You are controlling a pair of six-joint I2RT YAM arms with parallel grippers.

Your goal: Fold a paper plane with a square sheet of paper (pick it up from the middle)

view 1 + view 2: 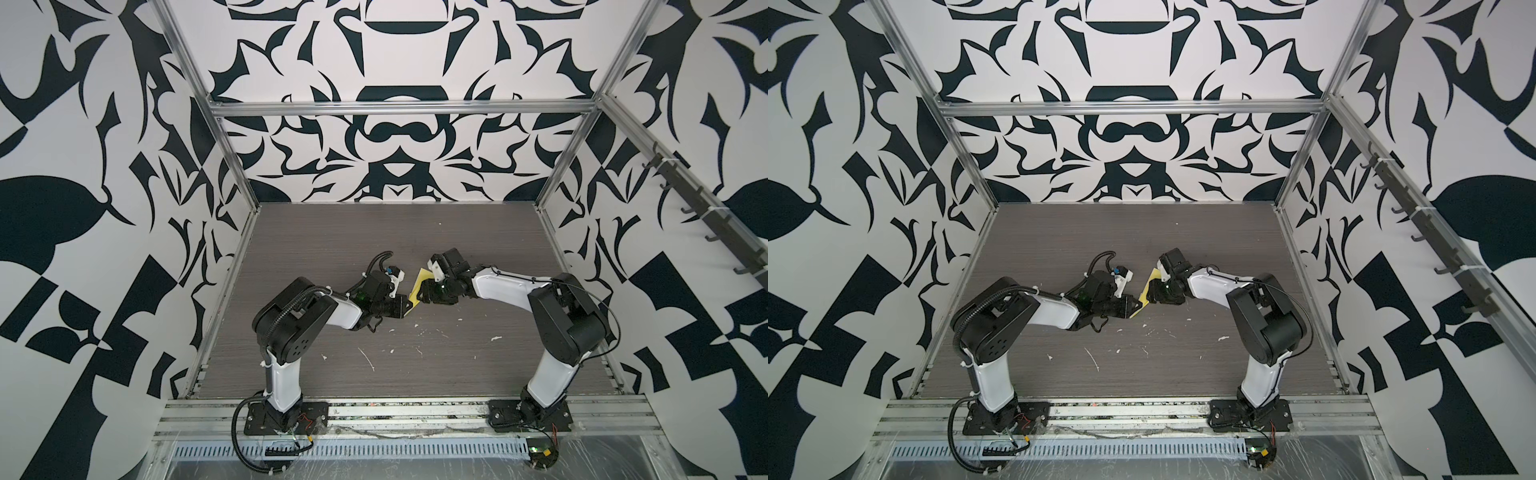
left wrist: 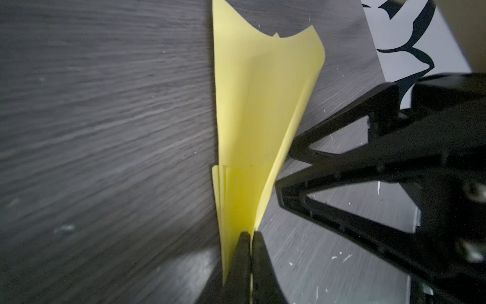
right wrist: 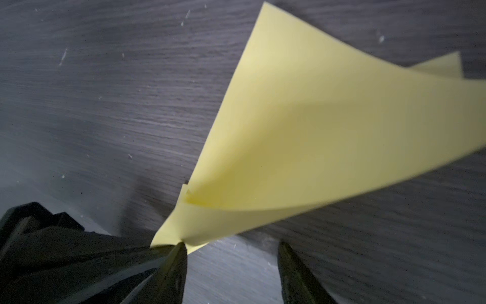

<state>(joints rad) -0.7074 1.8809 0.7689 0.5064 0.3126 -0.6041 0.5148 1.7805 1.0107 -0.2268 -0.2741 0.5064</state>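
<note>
The square sheet of paper is folded into a narrow yellow dart, the paper plane (image 2: 252, 105), with a notched tail at its far end. It is lifted at the table's middle in both top views (image 1: 419, 284) (image 1: 1147, 291). My left gripper (image 2: 249, 234) is shut on its pointed end, also seen from above (image 1: 409, 309) (image 1: 1136, 309). My right gripper (image 3: 232, 246) is open, with only bare table between its fingers. One of its fingertips (image 3: 181, 248) sits right at the paper's point (image 3: 315, 131). In the left wrist view the right gripper (image 2: 285, 169) stands against the plane's side.
The grey wood-grain table (image 1: 332, 249) carries small white flecks (image 1: 368, 359) near the front. Metal frame rails (image 1: 245, 249) and patterned walls close in the sides and back. Both arm bases are bolted to the front rail (image 1: 407, 409).
</note>
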